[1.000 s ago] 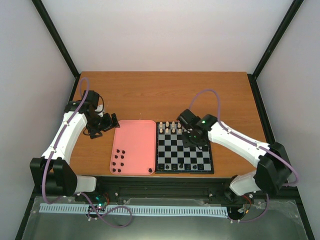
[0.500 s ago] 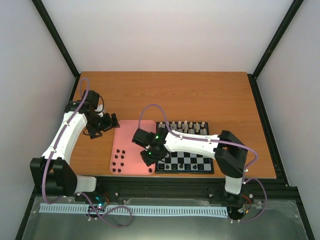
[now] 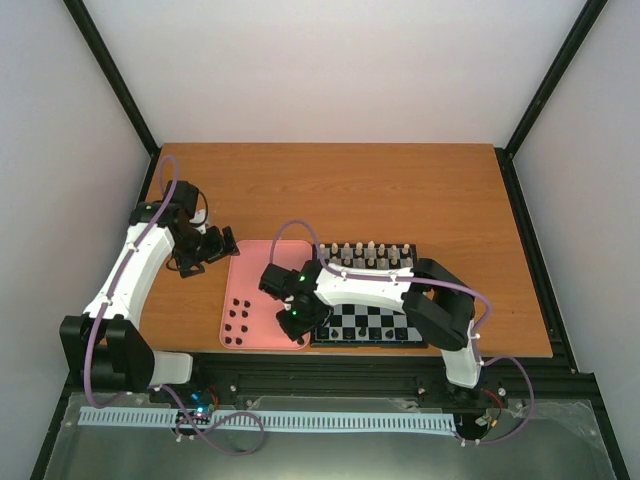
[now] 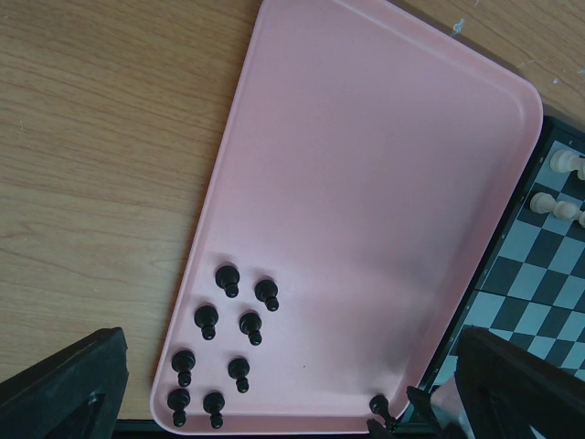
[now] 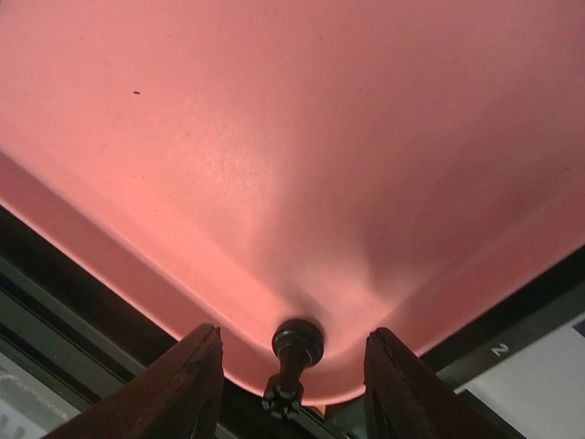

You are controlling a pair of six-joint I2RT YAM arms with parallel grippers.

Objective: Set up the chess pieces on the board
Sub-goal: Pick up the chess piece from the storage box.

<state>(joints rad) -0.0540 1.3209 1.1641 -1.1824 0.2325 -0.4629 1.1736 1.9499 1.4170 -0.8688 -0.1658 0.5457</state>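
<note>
A small "2" (image 5: 498,349) can be read on the black rim of the board (image 5: 548,370), beside the pink tray (image 5: 274,137). One black chess piece (image 5: 297,346) is seen in the tray's near corner, between the parted fingers of the right gripper (image 5: 292,340) and touched by neither. Eight other black pieces (image 4: 249,323) are clustered in the tray, and the left gripper (image 4: 292,370) is held wide apart by the tray's left edge, farther back than them.

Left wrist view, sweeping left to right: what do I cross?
Bare table → group of eight black pieces in the pink tray → lone black piece at the tray's corner → white pieces on the board.
</note>
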